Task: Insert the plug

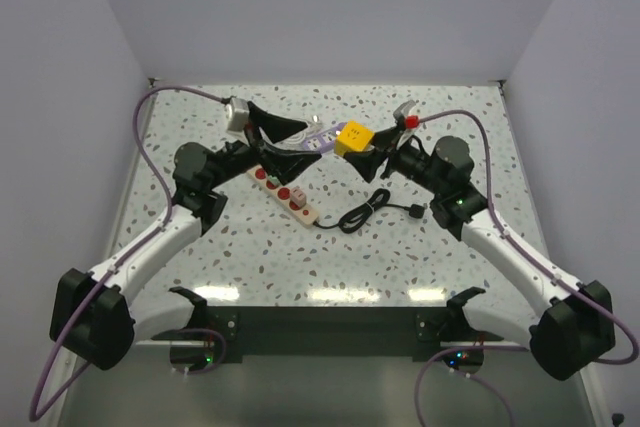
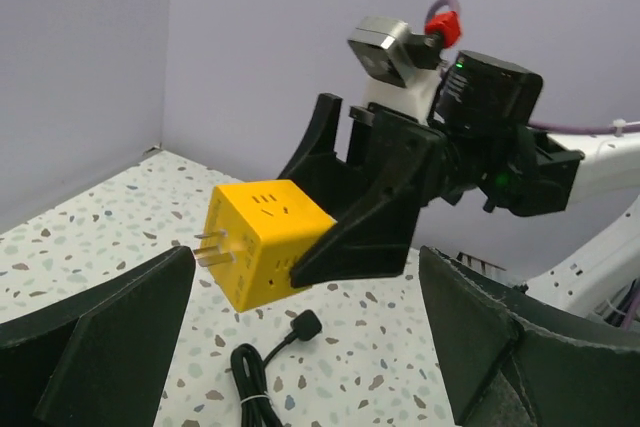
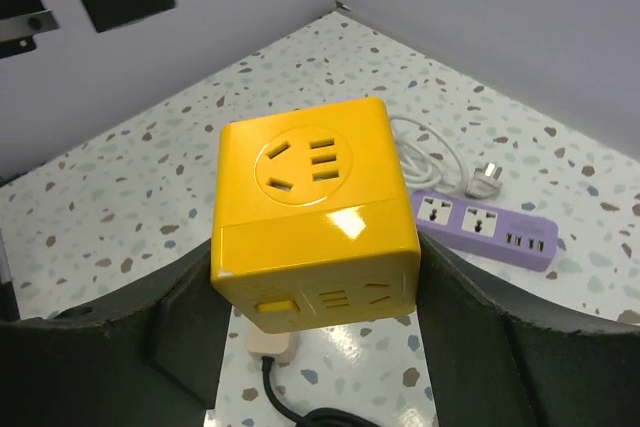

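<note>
A speckled bench (image 1: pixel 420 257) is shown from above, with both robot hands brought together over its far half. The right hand (image 1: pixel 368 155) is closed on a yellow cube plug (image 3: pixel 310 207), which is gripped by two opposite faces and held clear of the bench. The left hand (image 1: pixel 312 144) is spread wide and holds nothing, just beside the cube. A beige power strip (image 1: pixel 285 192) is laid beneath them, and a purple strip (image 3: pixel 485 227) farther back. The cube is judged rigid, light and glossy, so slipping is possible. Its metal prongs (image 2: pixel 210 247) should be left free. No container is seen.
</note>
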